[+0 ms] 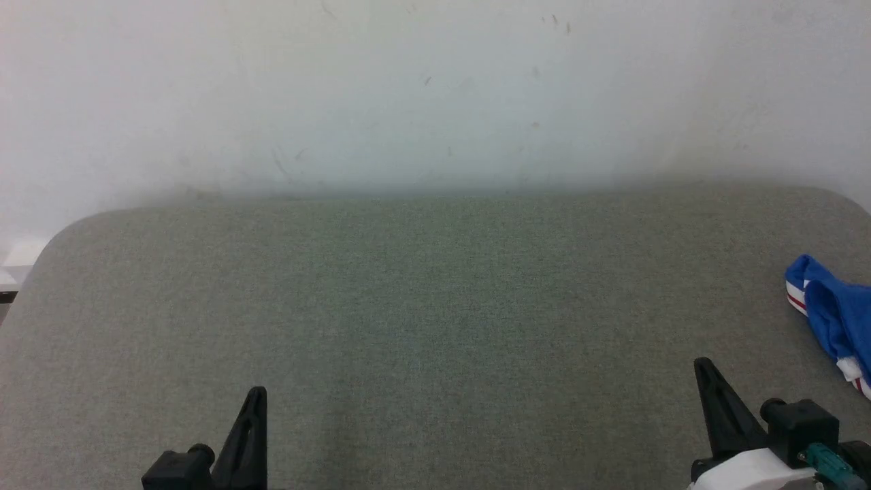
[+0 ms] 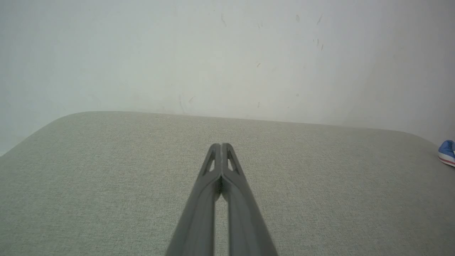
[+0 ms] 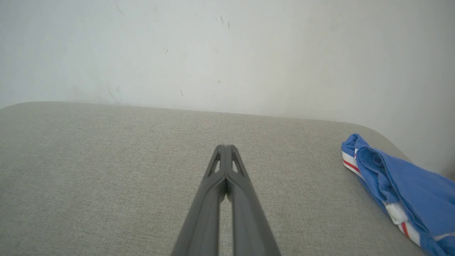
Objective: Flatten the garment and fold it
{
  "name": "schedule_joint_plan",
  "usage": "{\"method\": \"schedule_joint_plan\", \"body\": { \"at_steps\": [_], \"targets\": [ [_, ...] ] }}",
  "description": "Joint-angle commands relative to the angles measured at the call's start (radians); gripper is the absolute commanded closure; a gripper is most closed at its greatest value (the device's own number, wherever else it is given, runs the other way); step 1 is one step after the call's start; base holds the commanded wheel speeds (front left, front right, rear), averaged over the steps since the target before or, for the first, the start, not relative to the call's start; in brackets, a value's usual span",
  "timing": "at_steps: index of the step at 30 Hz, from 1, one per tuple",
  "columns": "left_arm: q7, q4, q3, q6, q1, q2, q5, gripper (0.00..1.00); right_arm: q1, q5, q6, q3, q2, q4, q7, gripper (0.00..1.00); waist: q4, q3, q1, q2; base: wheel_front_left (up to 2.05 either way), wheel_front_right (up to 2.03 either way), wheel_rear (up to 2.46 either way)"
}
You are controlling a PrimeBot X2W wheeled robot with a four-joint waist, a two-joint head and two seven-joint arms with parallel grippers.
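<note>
The garment (image 1: pixel 833 316) is a crumpled royal-blue heap with red-and-white striped trim, lying at the far right edge of the grey-green fabric table (image 1: pixel 435 306). In the right wrist view the garment (image 3: pixel 401 185) sits well to the right of my right gripper (image 3: pixel 225 146), whose fingers are pressed together with nothing between them. A small corner of the garment (image 2: pixel 448 151) shows at the right border of the left wrist view. My left gripper (image 2: pixel 221 145) is shut and empty over the table's front left part. In the head view the left gripper (image 1: pixel 257 395) is at lower left and the right gripper (image 1: pixel 701 364) at lower right.
A pale, scuffed wall (image 1: pixel 435 95) rises directly behind the table's far edge. The table's corners are rounded, and a strip of floor with a white object (image 1: pixel 17 262) shows past its left corner. Bare fabric stretches between both grippers.
</note>
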Motion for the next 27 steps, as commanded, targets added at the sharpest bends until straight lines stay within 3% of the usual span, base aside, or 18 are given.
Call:
{"method": "schedule_joint_plan", "body": {
  "at_steps": [1,27],
  "targets": [
    [0.008,0.005,0.008,-0.009,-0.02,-0.008,0.013,1.0,-0.016,-0.005,-0.001,0.003,0.001,0.002,0.004,1.0,0.0,0.001,0.0,0.0,0.0,0.0,0.0],
    [0.061,0.022,0.054,-0.041,-0.077,-0.055,0.099,1.0,-0.06,-0.017,-0.001,0.015,0.002,0.003,0.028,1.0,-0.011,0.014,0.0,0.0,0.0,0.0,0.0]
  ]
}}
